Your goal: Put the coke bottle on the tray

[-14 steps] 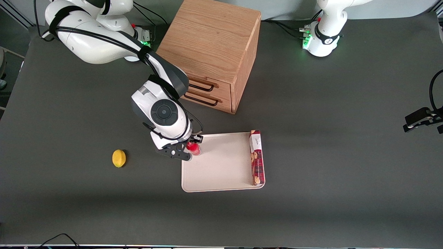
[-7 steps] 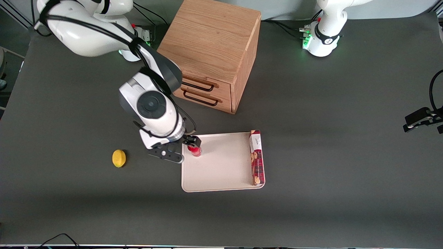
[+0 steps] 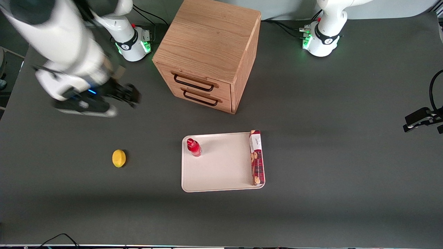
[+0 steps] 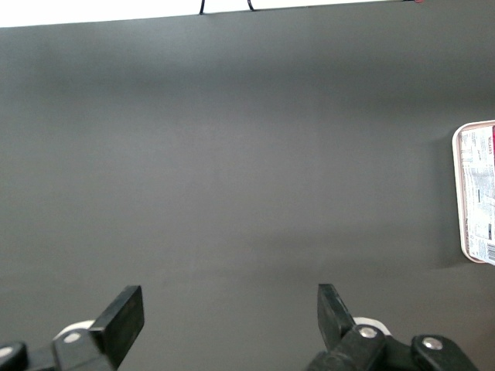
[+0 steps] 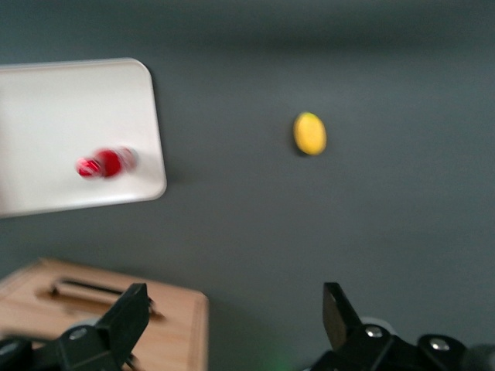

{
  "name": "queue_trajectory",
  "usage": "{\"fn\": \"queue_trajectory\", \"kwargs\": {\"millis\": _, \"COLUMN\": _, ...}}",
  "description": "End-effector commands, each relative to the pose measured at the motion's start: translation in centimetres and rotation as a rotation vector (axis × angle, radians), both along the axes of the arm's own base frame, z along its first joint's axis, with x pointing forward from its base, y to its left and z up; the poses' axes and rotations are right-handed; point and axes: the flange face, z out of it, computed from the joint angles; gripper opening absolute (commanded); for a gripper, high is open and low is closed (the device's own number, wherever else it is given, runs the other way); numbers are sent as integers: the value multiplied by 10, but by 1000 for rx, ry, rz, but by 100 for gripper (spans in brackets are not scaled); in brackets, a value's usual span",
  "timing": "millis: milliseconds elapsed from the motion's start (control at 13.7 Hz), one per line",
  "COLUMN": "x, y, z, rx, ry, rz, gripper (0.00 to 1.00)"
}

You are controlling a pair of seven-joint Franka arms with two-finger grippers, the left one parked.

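Note:
The coke bottle, small and bright red with a red cap, stands upright on the off-white tray, in the tray's corner nearest the cabinet on the working arm's side. It also shows in the right wrist view on the tray. My right gripper is open and empty, raised high above the table toward the working arm's end, well away from the tray. In its wrist view the gripper shows both fingers spread wide.
A wooden drawer cabinet with two drawers stands farther from the front camera than the tray. A long red-brown cookie box lies along the tray's edge toward the parked arm. A yellow lemon-sized object lies on the table beside the tray.
The gripper has let go of the coke bottle, which stays upright on the tray. The arm has risen and swung fast away toward the working arm's end.

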Motion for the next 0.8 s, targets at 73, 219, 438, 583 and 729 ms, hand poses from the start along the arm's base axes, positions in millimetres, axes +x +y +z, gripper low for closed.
{"fn": "queue_trajectory", "kwargs": {"millis": 73, "x": -24, "y": -117, "z": -7, "rx": 63, "ry": 81, "rz": 34, "gripper": 100}}
{"fn": "queue_trajectory", "kwargs": {"millis": 219, "x": -29, "y": -146, "z": -40, "rx": 73, "ry": 48, "rz": 15, "gripper": 100}}
{"fn": "queue_trajectory", "kwargs": {"millis": 438, "x": -35, "y": -133, "z": -65, "rx": 94, "ry": 13, "rz": 37, "gripper": 100}}
{"fn": "queue_trajectory", "kwargs": {"millis": 583, "x": -27, "y": -128, "z": -53, "rx": 102, "ry": -16, "rz": 37, "gripper": 100}}
{"fn": "queue_trajectory", "kwargs": {"millis": 729, "x": -17, "y": -131, "z": -47, "rx": 112, "ry": -27, "rz": 29, "gripper": 100}}
